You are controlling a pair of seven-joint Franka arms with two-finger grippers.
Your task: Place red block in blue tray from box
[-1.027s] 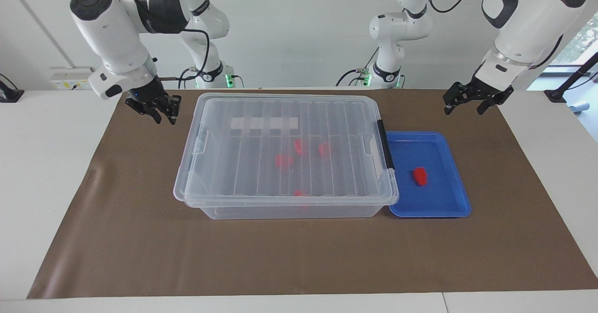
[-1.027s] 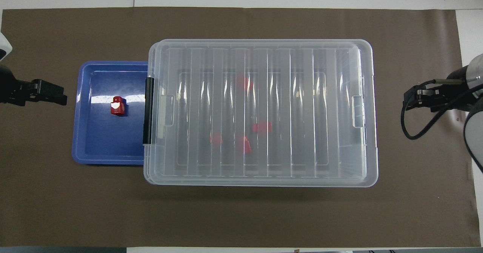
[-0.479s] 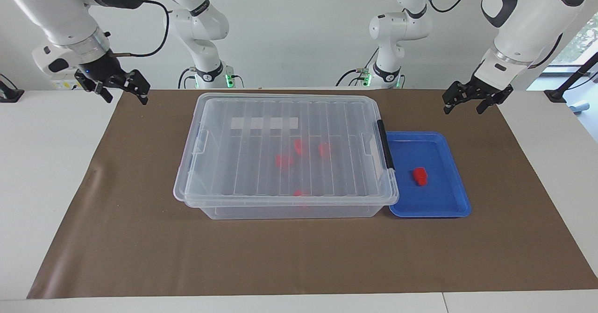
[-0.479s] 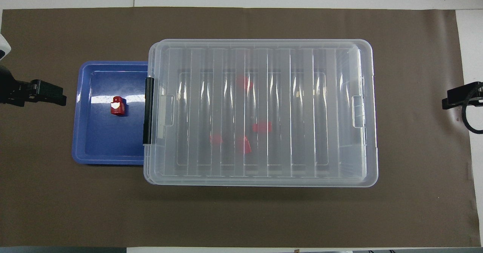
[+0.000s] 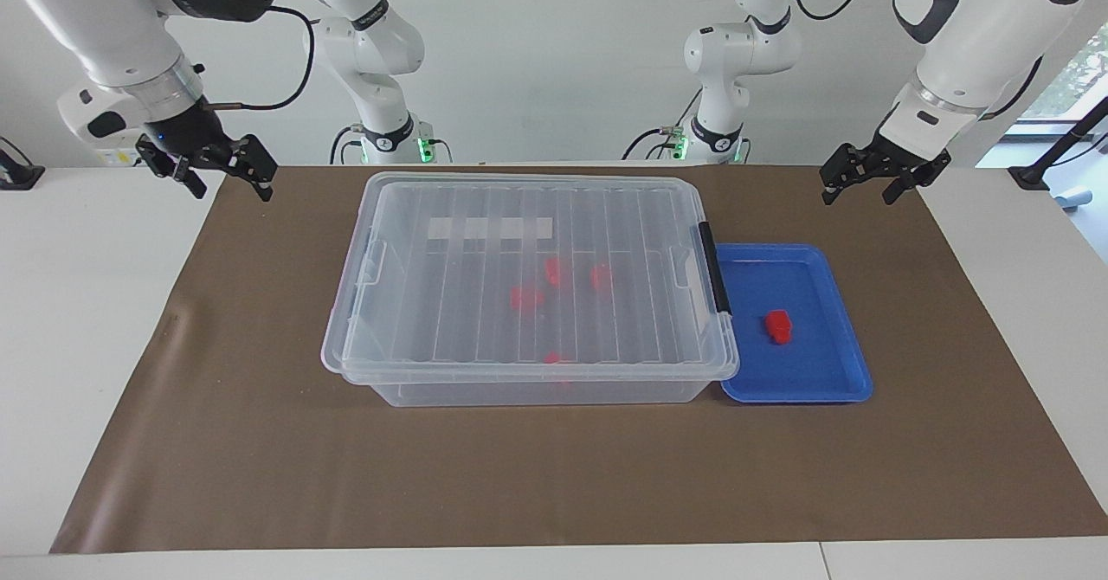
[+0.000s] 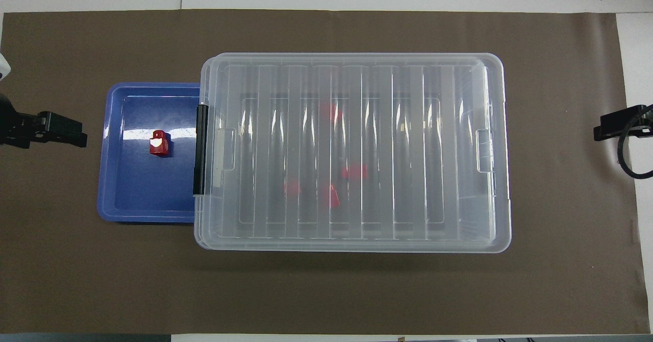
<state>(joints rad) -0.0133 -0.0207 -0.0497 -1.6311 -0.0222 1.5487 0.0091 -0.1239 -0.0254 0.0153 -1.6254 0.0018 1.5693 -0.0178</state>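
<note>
The box (image 5: 433,320) is a clear bin with its ribbed lid closed, in the middle of the mat; it also shows in the overhead view (image 6: 459,153). Several red pieces (image 5: 525,298) show through the lid. The blue tray (image 5: 822,381) touches the box's black-handle end, toward the left arm's end. One red block (image 5: 777,325) lies in the tray, also seen from overhead (image 6: 158,143). My left gripper (image 5: 859,192) is open and empty, raised over the mat beside the tray. My right gripper (image 5: 229,183) is open and empty, raised over the mat's edge at the right arm's end.
A brown mat (image 5: 554,476) covers the white table (image 5: 86,320). The tray (image 6: 143,204) and the box are the only things on it. In the overhead view the left gripper (image 6: 76,133) and right gripper (image 6: 604,127) show at the mat's ends.
My right gripper has risen and moved away from the box to the mat's edge at its own end. My left gripper has drifted slightly up and outward. Box, tray and blocks have not moved.
</note>
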